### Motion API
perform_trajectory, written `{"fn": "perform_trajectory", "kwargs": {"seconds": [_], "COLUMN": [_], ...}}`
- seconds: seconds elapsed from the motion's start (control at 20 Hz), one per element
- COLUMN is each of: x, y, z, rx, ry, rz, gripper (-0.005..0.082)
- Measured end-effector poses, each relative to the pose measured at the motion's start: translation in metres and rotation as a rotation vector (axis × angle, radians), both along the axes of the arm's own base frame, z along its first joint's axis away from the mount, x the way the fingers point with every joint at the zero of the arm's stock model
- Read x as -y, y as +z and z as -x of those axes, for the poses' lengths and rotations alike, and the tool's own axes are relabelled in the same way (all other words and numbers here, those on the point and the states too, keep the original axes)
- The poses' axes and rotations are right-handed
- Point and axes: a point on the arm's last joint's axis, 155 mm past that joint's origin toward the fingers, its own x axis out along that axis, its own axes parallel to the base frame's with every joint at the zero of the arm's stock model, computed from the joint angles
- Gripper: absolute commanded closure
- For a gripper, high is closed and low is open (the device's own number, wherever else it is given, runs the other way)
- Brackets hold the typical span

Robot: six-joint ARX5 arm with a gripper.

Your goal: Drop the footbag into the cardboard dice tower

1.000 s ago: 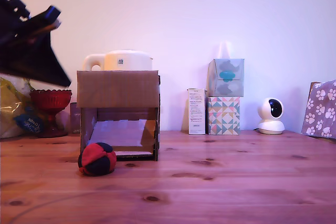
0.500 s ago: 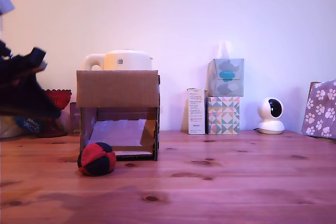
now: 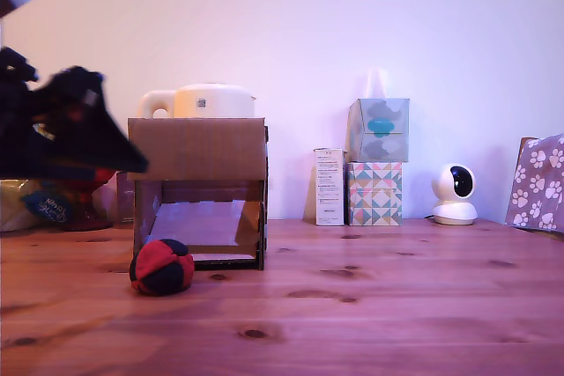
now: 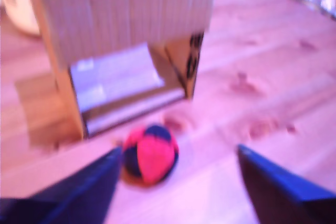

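From my remote seat, starting at the exterior view's left, I see my gripper (image 3: 132,165) as a dark blurred wedge in the air, its tip up at about twelve o'clock from the footbag (image 3: 162,267) and just reaching the left edge of the cardboard dice tower (image 3: 199,191). Behind the arm, low against the wall, a red glass bowl (image 3: 88,195) and some blue and yellow packaging (image 3: 35,204) peek out.

The footbag sits on the wooden table (image 3: 370,314), red panels on top and black below, at roughly seven o'clock from the tower's lower front opening and just in front of its left post. In the wrist view, which is smeared, the footbag (image 4: 150,153) lies between my two dark fingers (image 4: 89,190), nearer one of them; the claw is spread wide, touching nothing I can make out. The tower (image 4: 126,51) stands just beyond the ball there, its pale sloped ramp showing in the opening.

Moving on in the exterior view, a cream kettle (image 3: 201,100) shows above the tower's plain upper panel, behind it. Further right, near the wall, stands a narrow white carton (image 3: 330,187), then two stacked tissue boxes (image 3: 376,161), the lower one patterned in triangles. At about three o'clock from those is a small white camera with a dark round face (image 3: 456,194). At the far right edge leans a purple paw-print bag (image 3: 538,184).
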Motion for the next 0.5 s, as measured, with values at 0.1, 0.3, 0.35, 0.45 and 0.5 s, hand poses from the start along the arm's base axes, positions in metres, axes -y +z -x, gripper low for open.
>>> {"fn": "perform_trajectory", "kwargs": {"seconds": [0.1,0.3,0.35,0.45,0.5], "x": [0.003,0.01,0.011,0.014,0.017], "y": [-0.007,-0.021,-0.028,-0.042,-0.049], "z": [-0.009,-0.024,-0.027,-0.034,-0.038], "rx": [0.017,0.04,0.029,0.004,-0.012], "ry": [0.0,0.004,0.004,0.002,0.001], "rz": [-0.014,-0.011,-0.017,-0.035,-0.046], "gripper": [0.0011,0.0011,0.0011,0.0011,0.0011]}}
